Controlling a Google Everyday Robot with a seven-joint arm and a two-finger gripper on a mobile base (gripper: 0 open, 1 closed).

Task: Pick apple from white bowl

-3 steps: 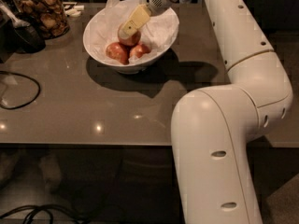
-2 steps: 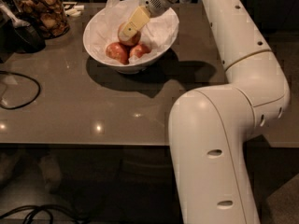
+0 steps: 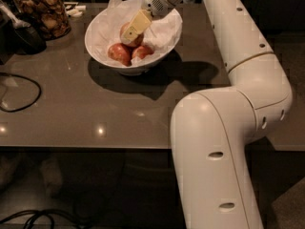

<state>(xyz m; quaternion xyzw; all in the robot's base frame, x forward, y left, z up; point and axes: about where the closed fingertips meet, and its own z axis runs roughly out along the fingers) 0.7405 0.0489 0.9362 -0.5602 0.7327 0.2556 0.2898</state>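
Fruit sits in the white bowl (image 3: 96,44), a wide, glossy dish with a sloping rim that stands at the far side of the smooth grey-brown counter (image 3: 95,109). Crinkled white paper (image 3: 164,30) lines it and pokes up past the far rim. The apple (image 3: 124,30), round with golden-brown skin, lies toward the far side of the bowl, resting against two smaller, redder apples (image 3: 119,53) nearer the front. Being round, it shows no clear long axis, and its stem end is hidden. The gripper (image 3: 129,35) reaches down into the bowl from the far right, its flat cream-yellow end slanting across the apple. Whether it is clamped on the apple cannot be told. The glossy white arm (image 3: 224,128), thick and tubular, bends over the right of the counter. At the far left stands a glass jar (image 3: 43,13) of brown snacks, and a thin black cable (image 3: 21,92) loops across the left edge.
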